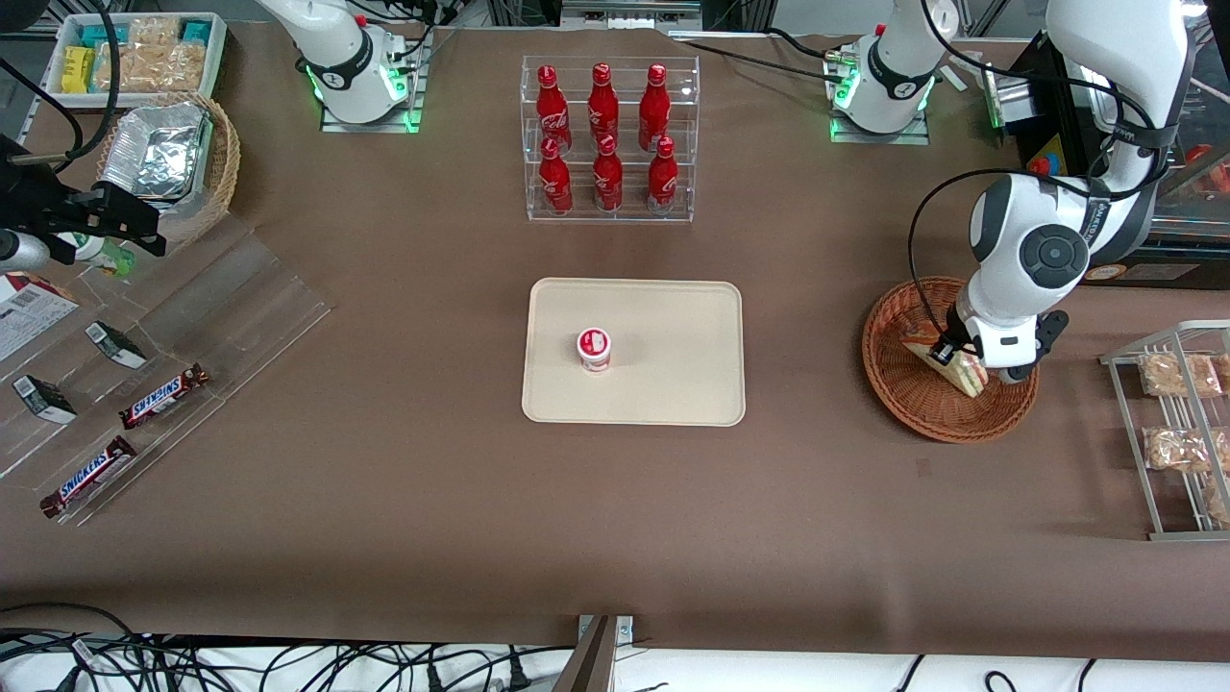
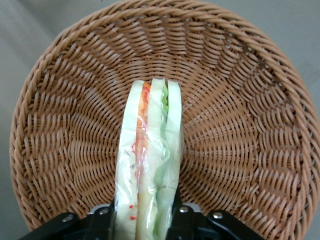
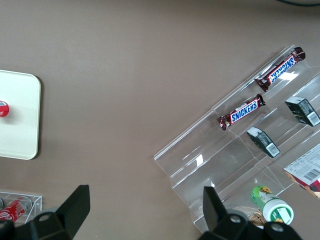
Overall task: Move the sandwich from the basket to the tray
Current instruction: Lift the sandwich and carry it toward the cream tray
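While gripper point(image 2: 145, 222) jaws clamp sandwich point(image 2: 149, 165) in basket point(image 2: 240, 100), tray point(image 1: 673, 327) holds cup point(image 1: 594, 349)

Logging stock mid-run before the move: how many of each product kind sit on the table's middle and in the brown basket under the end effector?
Red bottles in the clear rack: 6
Small cup on the tray: 1
Sandwich in the basket, between the end effector fingers: 1
Total: 8
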Robot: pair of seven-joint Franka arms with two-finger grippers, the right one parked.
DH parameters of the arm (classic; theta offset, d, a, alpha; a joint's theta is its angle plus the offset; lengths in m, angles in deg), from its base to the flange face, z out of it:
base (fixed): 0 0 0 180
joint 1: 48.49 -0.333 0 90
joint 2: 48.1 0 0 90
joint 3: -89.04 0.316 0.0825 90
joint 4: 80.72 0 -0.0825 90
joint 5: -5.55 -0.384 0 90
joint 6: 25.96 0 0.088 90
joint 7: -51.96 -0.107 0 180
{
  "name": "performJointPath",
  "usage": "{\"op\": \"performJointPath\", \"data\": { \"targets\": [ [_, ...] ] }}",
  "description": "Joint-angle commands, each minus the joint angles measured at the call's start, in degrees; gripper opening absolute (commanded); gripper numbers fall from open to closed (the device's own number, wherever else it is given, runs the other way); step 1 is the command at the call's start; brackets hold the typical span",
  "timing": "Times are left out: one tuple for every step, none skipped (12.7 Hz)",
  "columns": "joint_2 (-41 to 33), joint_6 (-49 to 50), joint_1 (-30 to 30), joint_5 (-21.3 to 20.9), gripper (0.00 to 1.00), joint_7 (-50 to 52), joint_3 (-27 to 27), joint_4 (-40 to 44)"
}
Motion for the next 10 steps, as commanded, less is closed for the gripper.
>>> {"op": "performJointPath", "data": {
  "targets": [
    [-1.71, 10.83, 0.72, -1.84, 0.17, -2.67, -0.83, 5.94],
    [-2.06, 17.41, 0.64, -1.84, 0.17, -3.99, -3.01, 9.71],
    [-2.06, 23.22, 0.72, -1.84, 0.17, -5.22, -4.16, 14.18],
    [-2.07, 28.32, 0.81, -1.58, 0.17, -7.06, -5.39, 17.71],
    [-1.98, 32.12, 0.72, -0.80, 0.18, -8.91, -7.32, 20.88],
    [-2.06, 35.20, 0.72, -0.53, 0.18, -9.88, -8.56, 23.43],
    [-2.15, 37.32, 0.72, 0.78, 0.20, -11.11, -10.31, 25.37],
    [-2.15, 38.65, 0.64, 1.31, 0.20, -11.47, -12.33, 27.22],
    [-2.15, 39.09, 0.72, 1.49, 0.20, -11.56, -14.35, 28.37],
    [-2.07, 39.01, 0.72, 2.10, 0.20, -12.09, -16.81, 29.08]
  ]
}}
